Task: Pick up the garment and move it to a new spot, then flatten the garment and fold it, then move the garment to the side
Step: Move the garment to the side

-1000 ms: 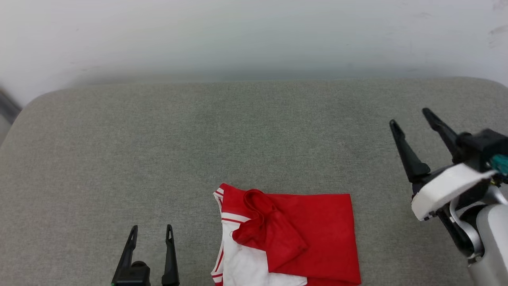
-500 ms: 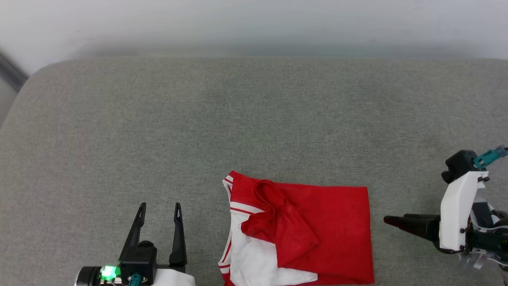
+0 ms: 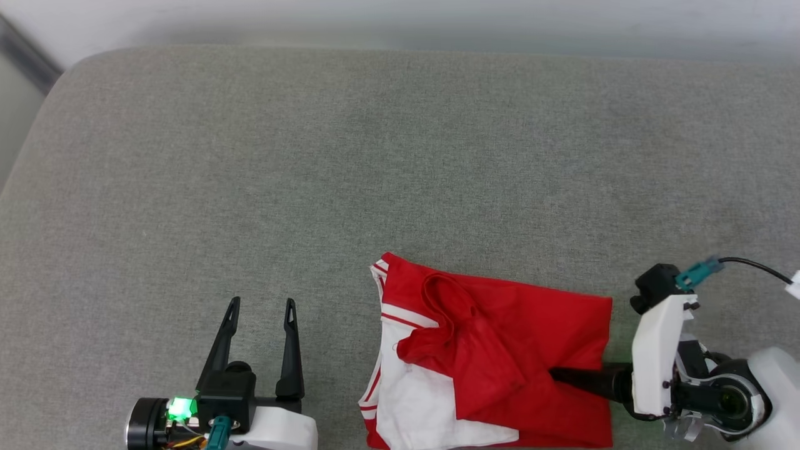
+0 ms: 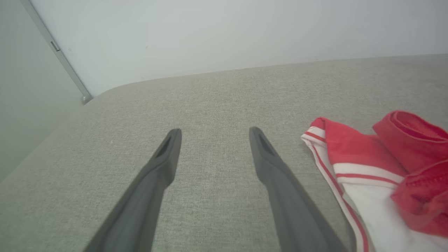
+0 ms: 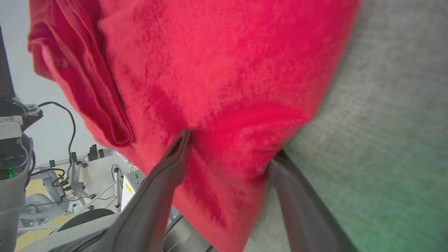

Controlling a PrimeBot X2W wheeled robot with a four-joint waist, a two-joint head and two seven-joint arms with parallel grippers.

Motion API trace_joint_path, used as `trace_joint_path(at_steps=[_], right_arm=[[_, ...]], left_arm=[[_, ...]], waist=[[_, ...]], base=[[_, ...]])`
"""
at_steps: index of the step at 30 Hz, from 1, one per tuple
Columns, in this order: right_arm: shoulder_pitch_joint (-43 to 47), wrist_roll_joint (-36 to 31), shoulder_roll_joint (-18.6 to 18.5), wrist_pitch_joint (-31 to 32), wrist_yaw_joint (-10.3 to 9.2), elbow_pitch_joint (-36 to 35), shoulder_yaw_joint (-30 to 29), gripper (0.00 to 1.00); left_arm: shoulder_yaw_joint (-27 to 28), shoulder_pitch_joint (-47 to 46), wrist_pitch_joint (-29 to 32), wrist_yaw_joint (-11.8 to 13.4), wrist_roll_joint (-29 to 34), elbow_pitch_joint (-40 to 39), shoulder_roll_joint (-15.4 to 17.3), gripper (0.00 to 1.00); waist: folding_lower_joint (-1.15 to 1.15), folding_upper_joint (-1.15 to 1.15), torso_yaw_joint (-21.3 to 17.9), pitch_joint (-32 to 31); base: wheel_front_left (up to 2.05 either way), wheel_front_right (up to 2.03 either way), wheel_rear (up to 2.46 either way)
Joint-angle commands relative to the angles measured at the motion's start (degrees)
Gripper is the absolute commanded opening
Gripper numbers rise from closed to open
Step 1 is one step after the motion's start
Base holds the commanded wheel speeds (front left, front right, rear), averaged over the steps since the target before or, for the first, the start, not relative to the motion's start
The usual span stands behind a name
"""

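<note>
one red jersey-style garment (image 3: 500, 356) with a white short sleeve and red-and-white striped trim lies folded at the front edge of the grey woven fabric surface (image 3: 250, 156), right of its middle. the right gripper (image 3: 562, 377) lies sideways at the garment's right edge, jaws spread wide; in the right wrist view one dark finger (image 5: 175, 154) rests on the red cloth and the other slips beneath it. the left gripper (image 3: 262, 303) hovers over bare surface near the striped side, jaws wide apart, holding nothing.
</note>
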Motion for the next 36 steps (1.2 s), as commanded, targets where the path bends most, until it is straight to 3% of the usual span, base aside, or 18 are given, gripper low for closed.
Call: trace_joint_path(at_steps=[1,3,5,12,18,26,36], right_arm=[[1.58,-1.49,1.19,0.43,-0.16,2.69,2.62,1.0],[2.01,-3.14,0.88,0.35,-0.22,3.79,4.59,1.0],[1.4,-4.2,0.93,-1.21,-0.24,4.37,5.33,0.0],[-2.54,-4.21,-0.08,-5.25,-0.18,3.68,5.7,0.0],[-6.46,-3.99,-2.77,-8.22,-0.09,-1.63,7.17,0.0],[-12.54,-6.29,-9.56,-8.5,-0.09,-10.59,10.53,0.0],[-19.64,-10.43,-19.55,-8.22,-0.1,-15.06,12.24,0.0]], left_arm=[[-0.2,-0.74,-0.15,0.14,-0.08,-0.15,-0.3,1.0],[-0.37,-1.06,-0.15,0.11,-0.13,-0.01,-0.37,1.0],[-0.53,-1.19,-0.15,0.13,-0.15,0.13,-0.43,1.0],[-0.65,-0.78,-0.15,0.27,-0.22,1.16,-0.51,1.0],[-0.01,1.08,-0.15,0.51,-0.45,1.31,-0.44,1.0],[1.37,4.08,-0.14,0.66,-0.92,0.07,-0.47,1.0],[3.2,2.16,-0.15,0.05,-0.46,-2.37,-0.08,1.0]], waist=[[0.0,0.0,0.21,0.35],[0.0,0.0,0.43,0.62],[0.0,0.0,0.55,0.78],[0.0,0.0,0.07,-0.92],[0.0,0.0,-2.02,-4.27],[0.0,0.0,-7.31,-6.64],[0.0,0.0,-15.23,-1.31]], base=[[0.0,0.0,0.0],[0.0,0.0,0.0],[0.0,0.0,0.0],[0.0,0.0,0.0],[0.0,0.0,0.0],[0.0,0.0,0.0],[0.0,0.0,0.0]])
